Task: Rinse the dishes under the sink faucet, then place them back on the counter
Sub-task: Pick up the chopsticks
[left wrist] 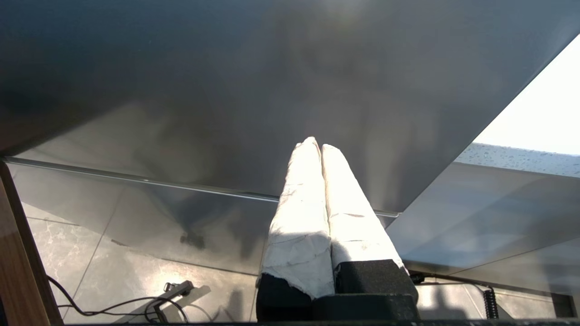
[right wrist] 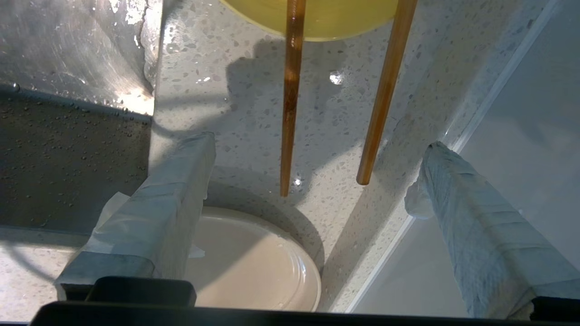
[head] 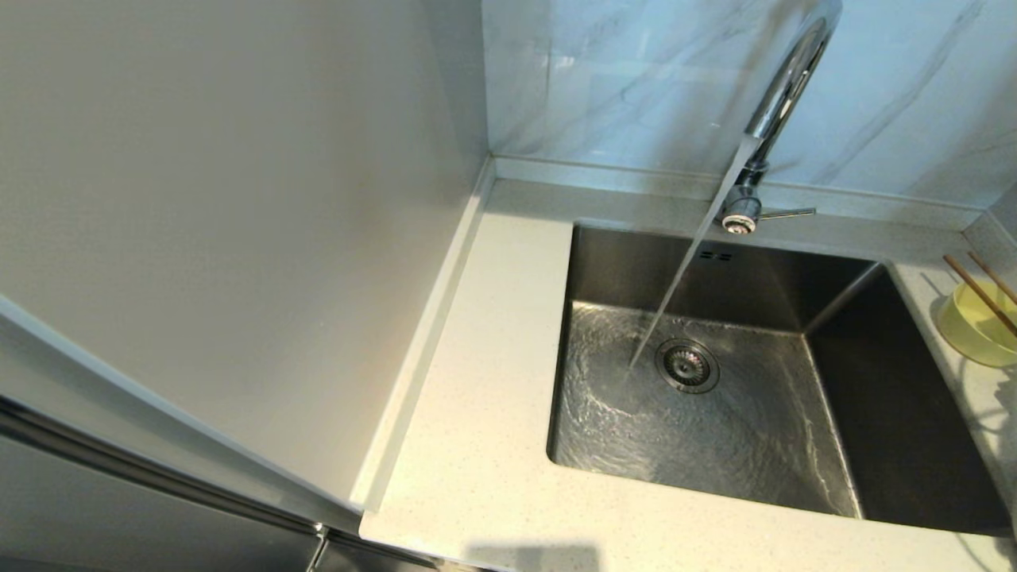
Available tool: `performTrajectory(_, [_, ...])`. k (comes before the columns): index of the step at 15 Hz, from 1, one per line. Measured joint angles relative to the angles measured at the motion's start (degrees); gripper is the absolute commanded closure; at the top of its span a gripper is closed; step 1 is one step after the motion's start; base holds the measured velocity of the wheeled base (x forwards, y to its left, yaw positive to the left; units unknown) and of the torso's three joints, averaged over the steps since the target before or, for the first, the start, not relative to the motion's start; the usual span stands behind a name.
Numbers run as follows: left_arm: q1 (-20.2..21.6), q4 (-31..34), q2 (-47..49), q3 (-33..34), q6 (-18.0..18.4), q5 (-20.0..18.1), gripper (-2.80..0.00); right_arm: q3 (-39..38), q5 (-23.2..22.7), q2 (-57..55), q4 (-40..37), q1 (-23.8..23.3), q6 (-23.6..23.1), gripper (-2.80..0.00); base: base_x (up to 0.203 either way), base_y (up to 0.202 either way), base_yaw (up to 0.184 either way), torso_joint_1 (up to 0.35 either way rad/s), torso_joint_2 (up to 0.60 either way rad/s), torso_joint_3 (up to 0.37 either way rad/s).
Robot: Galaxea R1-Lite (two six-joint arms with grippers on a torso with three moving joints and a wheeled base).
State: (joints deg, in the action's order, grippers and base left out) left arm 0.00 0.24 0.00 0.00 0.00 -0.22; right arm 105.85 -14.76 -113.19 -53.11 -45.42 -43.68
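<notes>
Water's running from the faucet into the sink, the bowl with chopsticks across it sits on the counter right of it, right gripper spread wide above the plate, left gripper pinched together, parked.

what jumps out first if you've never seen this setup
The running faucet: its stream slants down into the steel sink and ripples the water beside the drain strainer. Next, at the sink's right on the counter, the chopsticks lie across the yellow bowl. The right hand hangs open over the plate, holding nothing.
</notes>
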Motion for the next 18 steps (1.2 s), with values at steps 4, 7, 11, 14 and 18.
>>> performTrajectory(4, [0.0,0.0,0.0,0.0,0.0,0.0,0.00,0.6,0.0,-1.1,0.2,0.0,0.0,-2.80,0.000,0.000,0.000,0.000,0.00,0.000])
performTrajectory(7, [0.0,0.0,0.0,0.0,0.0,0.0,0.00,0.6,0.0,-1.7,0.1,0.1,-0.1,-2.80,0.000,0.000,0.000,0.000,0.00,0.000])
performTrajectory(11, [0.0,0.0,0.0,0.0,0.0,0.0,0.00,0.6,-0.2,-2.3,0.1,0.1,-0.1,-2.80,0.000,0.000,0.000,0.000,0.00,0.000])
performTrajectory(14, [0.0,0.0,0.0,0.0,0.0,0.0,0.00,2.1,-0.3,-3.4,0.2,0.2,0.0,-2.80,0.000,0.000,0.000,0.000,0.00,0.000])
performTrajectory(18, [0.0,0.0,0.0,0.0,0.0,0.0,0.00,4.4,-0.3,-4.9,0.2,0.4,0.0,-2.80,0.000,0.000,0.000,0.000,0.00,0.000])
